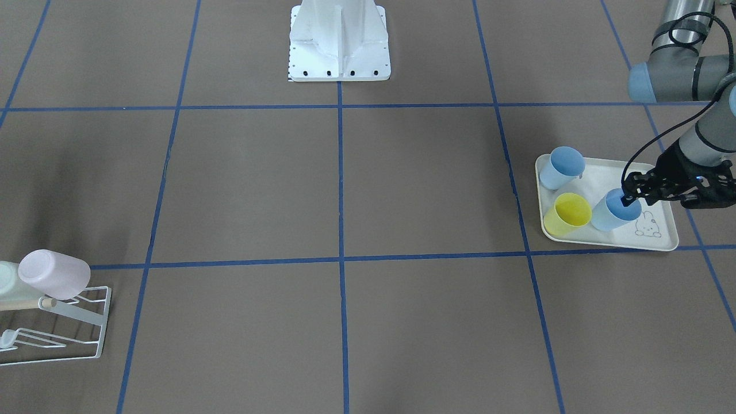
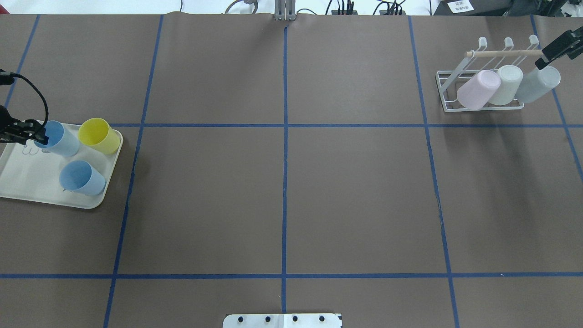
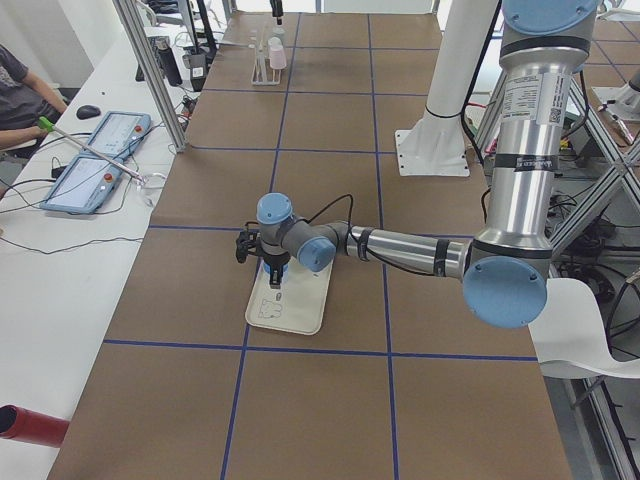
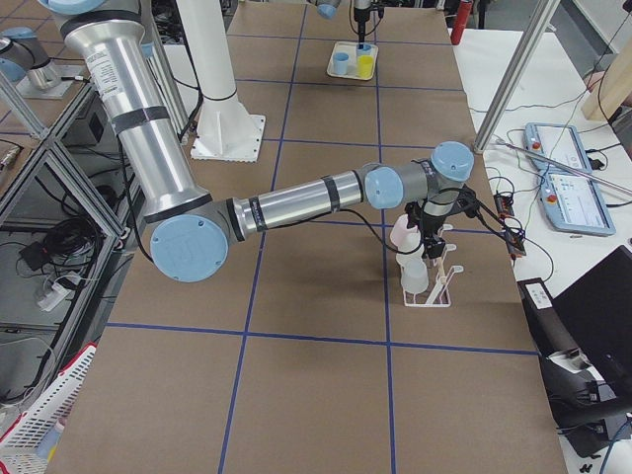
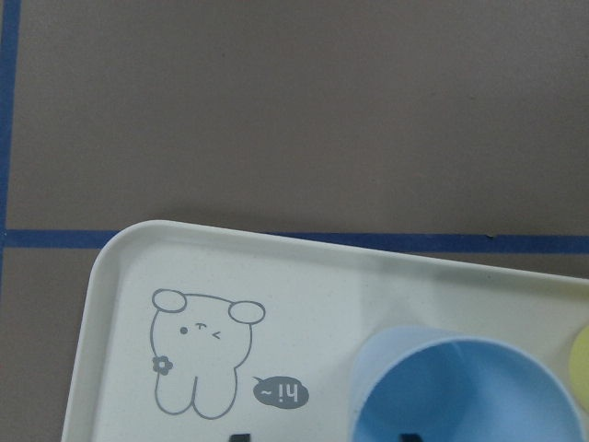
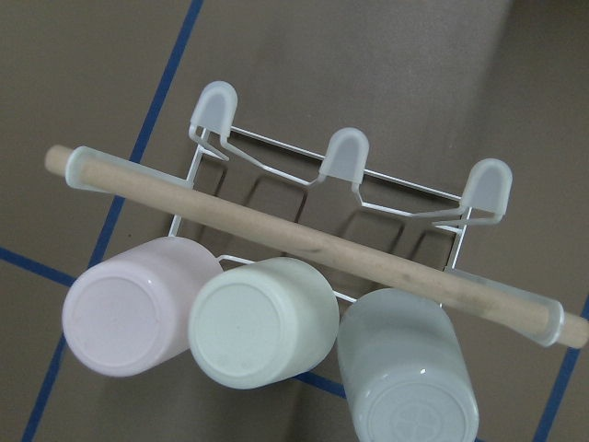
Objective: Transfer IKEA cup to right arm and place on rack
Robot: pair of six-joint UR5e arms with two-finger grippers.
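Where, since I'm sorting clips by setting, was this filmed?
Probably a robotics lab: the left arm and right arm work over a table gridded in blue tape, with teach pendants on a side bench.

The rack (image 1: 80, 315) runs off the front view's side, and a pale cup (image 1: 7, 284) on it is cut in half. From above, the right gripper (image 2: 543, 60) pokes in at a corner, its jaws hard to make out. The left wrist view cuts off the blue cup (image 5: 465, 391) and shows a sliver of the yellow cup (image 5: 582, 359)
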